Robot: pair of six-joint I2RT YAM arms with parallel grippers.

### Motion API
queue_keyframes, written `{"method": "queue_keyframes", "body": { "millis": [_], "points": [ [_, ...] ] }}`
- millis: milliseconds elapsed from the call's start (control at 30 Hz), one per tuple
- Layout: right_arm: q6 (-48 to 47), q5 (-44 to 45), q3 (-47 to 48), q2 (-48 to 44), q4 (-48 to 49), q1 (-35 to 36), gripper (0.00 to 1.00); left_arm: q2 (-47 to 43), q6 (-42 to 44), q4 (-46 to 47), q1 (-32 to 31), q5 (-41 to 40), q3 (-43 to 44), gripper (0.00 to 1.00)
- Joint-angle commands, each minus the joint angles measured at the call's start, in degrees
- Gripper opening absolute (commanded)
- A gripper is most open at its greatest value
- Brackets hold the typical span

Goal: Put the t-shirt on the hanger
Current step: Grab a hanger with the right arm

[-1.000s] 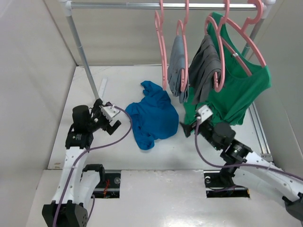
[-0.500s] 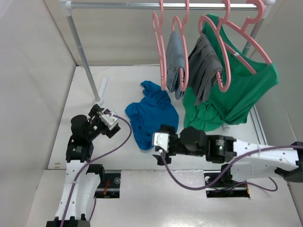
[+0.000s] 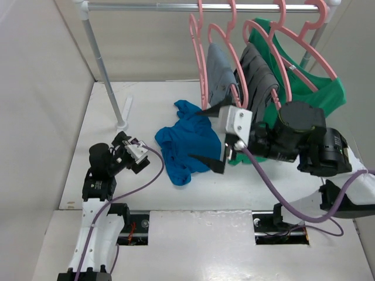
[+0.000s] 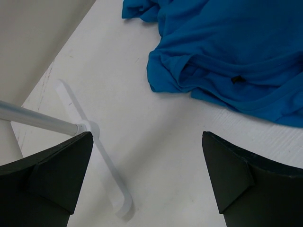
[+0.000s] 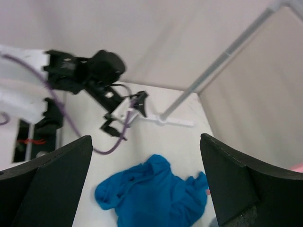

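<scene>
Top external: crumpled royal-blue cotton t-shirt (image 3: 188, 143) lies flat, long axis far-to-near.
Edges: left wall (image 3: 41, 117) well apart; hanging green shirt (image 3: 310, 99) beside.
Pincers: left gripper (image 4: 147, 179), right gripper (image 3: 196, 133) both spread.

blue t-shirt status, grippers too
Left gripper open, empty, near table. Right gripper open, empty, raised. Royal-blue cotton t-shirt crumpled on table, untouched. Bare salmon-pink plastic hanger on rail, beside hung grey garments.
</scene>
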Motion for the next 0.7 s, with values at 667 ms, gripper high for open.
{"method": "queue_keyframes", "body": {
  "millis": [667],
  "points": [
    [20.8,14.7,32.0,22.1,1.8,-25.0,1.0,14.2,-11.0,5.7,-0.2,1.0,5.5,1.0]
  ]
}}
